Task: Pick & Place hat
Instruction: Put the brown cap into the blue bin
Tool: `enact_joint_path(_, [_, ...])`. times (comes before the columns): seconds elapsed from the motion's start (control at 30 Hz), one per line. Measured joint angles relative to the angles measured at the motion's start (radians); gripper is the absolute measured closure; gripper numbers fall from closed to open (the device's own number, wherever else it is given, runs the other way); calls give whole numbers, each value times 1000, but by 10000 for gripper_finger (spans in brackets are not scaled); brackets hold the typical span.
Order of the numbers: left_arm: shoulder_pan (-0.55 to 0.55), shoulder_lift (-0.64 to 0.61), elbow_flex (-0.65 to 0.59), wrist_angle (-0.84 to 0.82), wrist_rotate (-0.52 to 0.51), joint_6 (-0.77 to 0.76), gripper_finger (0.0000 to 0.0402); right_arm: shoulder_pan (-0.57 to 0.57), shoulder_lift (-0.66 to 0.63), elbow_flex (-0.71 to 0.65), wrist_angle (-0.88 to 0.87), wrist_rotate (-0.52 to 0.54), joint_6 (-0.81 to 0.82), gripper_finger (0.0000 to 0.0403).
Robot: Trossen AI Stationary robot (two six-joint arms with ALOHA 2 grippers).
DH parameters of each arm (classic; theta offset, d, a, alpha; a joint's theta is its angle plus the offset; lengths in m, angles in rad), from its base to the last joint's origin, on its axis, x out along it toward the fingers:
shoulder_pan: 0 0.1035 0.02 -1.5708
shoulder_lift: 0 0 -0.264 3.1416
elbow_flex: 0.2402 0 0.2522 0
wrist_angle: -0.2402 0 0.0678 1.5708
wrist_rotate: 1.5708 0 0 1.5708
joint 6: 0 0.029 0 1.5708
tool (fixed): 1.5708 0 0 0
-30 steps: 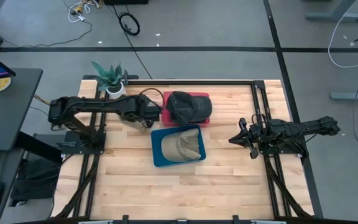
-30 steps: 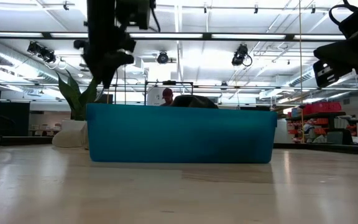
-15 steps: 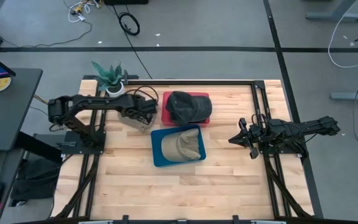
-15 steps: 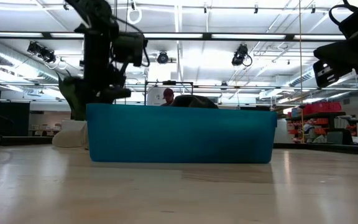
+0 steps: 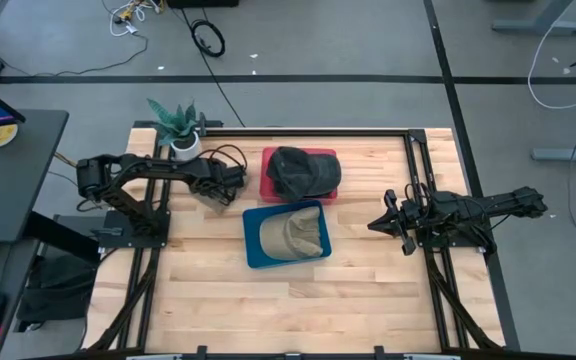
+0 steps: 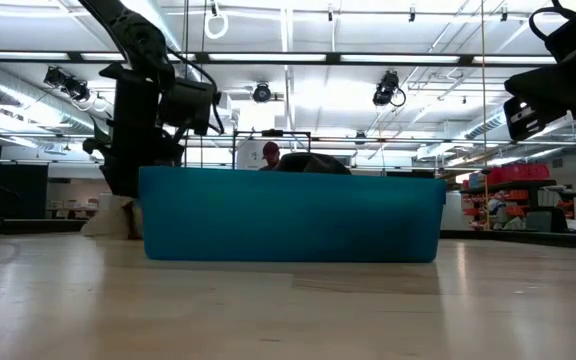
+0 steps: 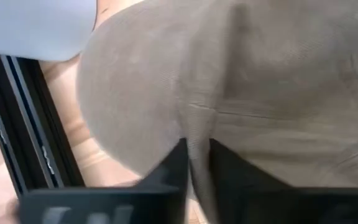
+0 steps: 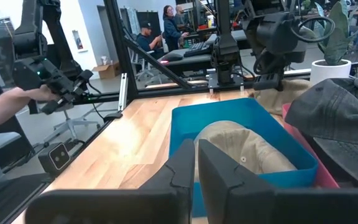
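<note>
My left gripper [image 5: 220, 188] is left of the bins, shut on a tan hat [image 7: 241, 81], which also shows under it in the high view [image 5: 211, 198] and in the right wrist view [image 8: 273, 98]. A second tan hat [image 5: 294, 235] lies in the blue bin [image 5: 254, 245]. A dark hat [image 5: 303, 171] lies on the red bin [image 5: 267, 185]. My right gripper [image 5: 376, 224] is shut and empty, above the table right of the blue bin. My left gripper pinches a raised fold of the tan hat's cloth [image 7: 194, 124] between its two fingers [image 7: 176, 165], coming from above. The hat hangs below the fingers, low over the table left of the red bin. Whether it touches the wood I cannot tell.
A potted plant [image 5: 180, 128] stands at the table's far left corner, just behind the left arm. Dark rails [image 5: 413, 170] run along the table's far and right sides. Bare wood [image 5: 298, 310] lies toward the near edge. People show in the room beyond [image 8: 169, 22].
My left gripper has gone toward the table's left edge and down, away from the red bin, to the tan hat. It has closed on the hat.
</note>
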Motion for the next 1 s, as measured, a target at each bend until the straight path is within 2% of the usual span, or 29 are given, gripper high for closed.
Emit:
enact_joint_path(0.07, [-9,0,0,0,-26,7,384,0,0,0,0,0,0,376])
enact_joint_path(0.3, [-49,-45,38,-57,-123,5,396,0,0,0,0,0,0,376])
enact_joint_path(0.43, [-102,-89,142,-177,-182,12,397,0,0,0,0,0,0,376])
enact_joint_path(0.57, [-183,-121,282,-268,-228,95,398,0,0,0,0,0,0,376])
enact_joint_path(0.67, [-262,-120,388,-284,-262,231,398,0,0,0,0,0,0,376])
enact_joint_path(0.83, [-390,-116,511,-243,-299,587,399,0,0,0,0,0,0,376])
enact_joint_path(1.0, [-495,-116,542,-142,-219,1038,398,0,0,0,0,0,0,376])
